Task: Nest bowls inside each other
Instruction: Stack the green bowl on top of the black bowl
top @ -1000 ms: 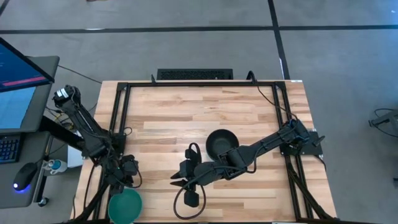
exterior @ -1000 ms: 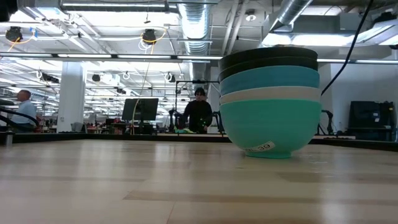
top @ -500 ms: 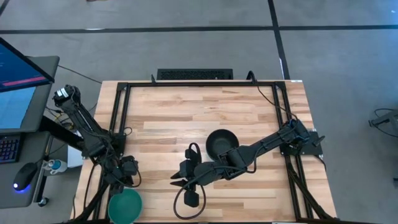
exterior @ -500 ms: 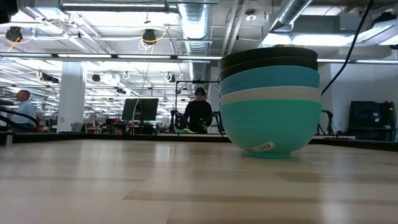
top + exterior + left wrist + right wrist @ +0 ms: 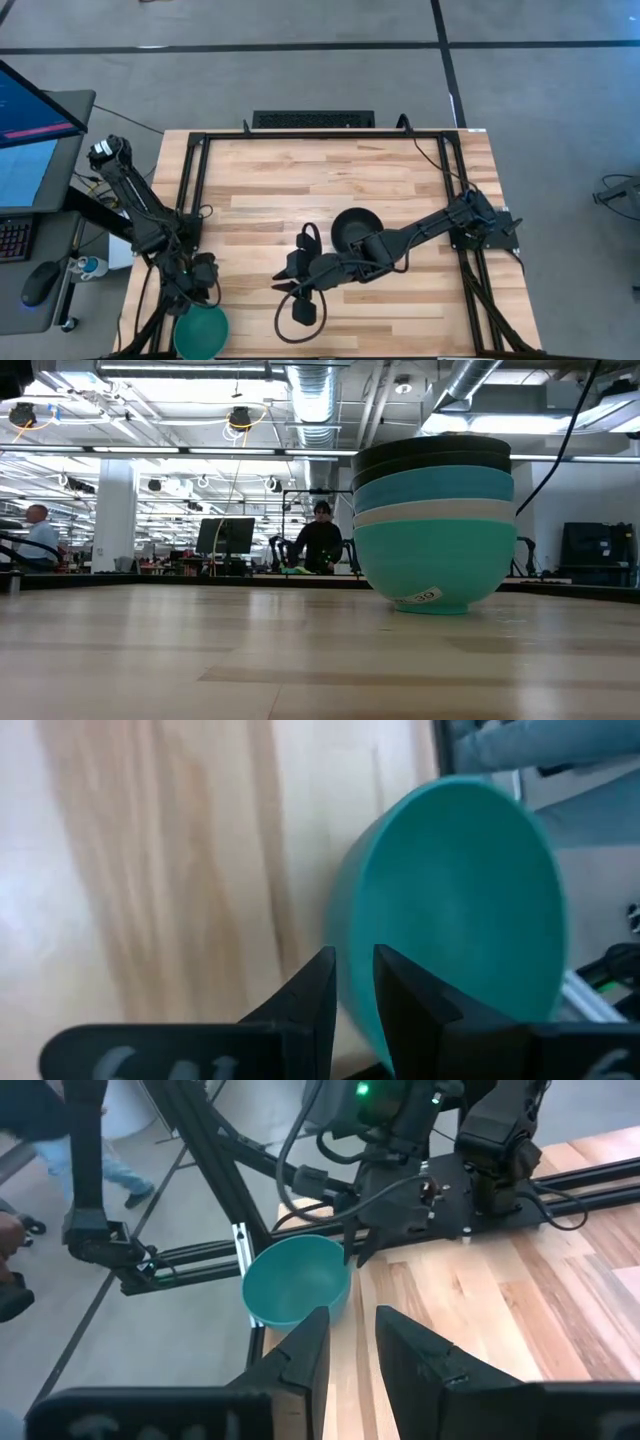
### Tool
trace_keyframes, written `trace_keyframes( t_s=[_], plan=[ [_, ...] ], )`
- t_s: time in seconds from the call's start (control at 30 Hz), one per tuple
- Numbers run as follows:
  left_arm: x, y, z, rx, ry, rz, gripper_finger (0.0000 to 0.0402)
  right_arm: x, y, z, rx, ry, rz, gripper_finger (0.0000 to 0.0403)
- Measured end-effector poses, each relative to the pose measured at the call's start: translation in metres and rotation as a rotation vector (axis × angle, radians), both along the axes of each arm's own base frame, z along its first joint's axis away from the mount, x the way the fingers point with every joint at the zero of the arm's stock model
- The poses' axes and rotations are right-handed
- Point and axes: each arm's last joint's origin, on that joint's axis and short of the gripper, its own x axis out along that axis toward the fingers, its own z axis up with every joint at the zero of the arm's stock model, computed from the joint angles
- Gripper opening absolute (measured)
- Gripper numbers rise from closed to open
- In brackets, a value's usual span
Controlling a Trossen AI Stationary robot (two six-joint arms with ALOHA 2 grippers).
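The left gripper [image 5: 197,300] hovers slightly open over the rim of a teal bowl [image 5: 201,331] at the table's [image 5: 330,170] near-left corner. The right gripper [image 5: 283,285], empty with fingers narrowly parted, extends high toward it. The bowl stack [image 5: 434,520], black uppermost, stands mid-table.

An open-plan robotics lab: exposed ducts [image 5: 310,400] and strip lights overhead, a person [image 5: 320,540] at distant workstations, a monitor [image 5: 35,120] beside the wooden table [image 5: 300,180].
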Motion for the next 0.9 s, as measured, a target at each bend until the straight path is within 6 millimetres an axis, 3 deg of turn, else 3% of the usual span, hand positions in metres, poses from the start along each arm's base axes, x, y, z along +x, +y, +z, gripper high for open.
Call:
trace_keyframes(
  t_s=[0.2,0.57,0.9],
  plan=[
    [-0.003,0.006,-0.005,0.079,0.031,-0.013,0.0061,0.003,-0.006,0.0,0.0,0.0,-0.015,0.0107],
    [0.0,0.0,-0.003,0.047,-0.016,-0.044,0.0061,0.003,-0.007,0.0,0.0,0.0,-0.015,0.0107],
    [0.008,-0.015,-0.024,0.101,0.054,-0.112,0.0061,0.003,-0.007,0.0,0.001,-0.001,-0.017,0.0107]
  ],
)
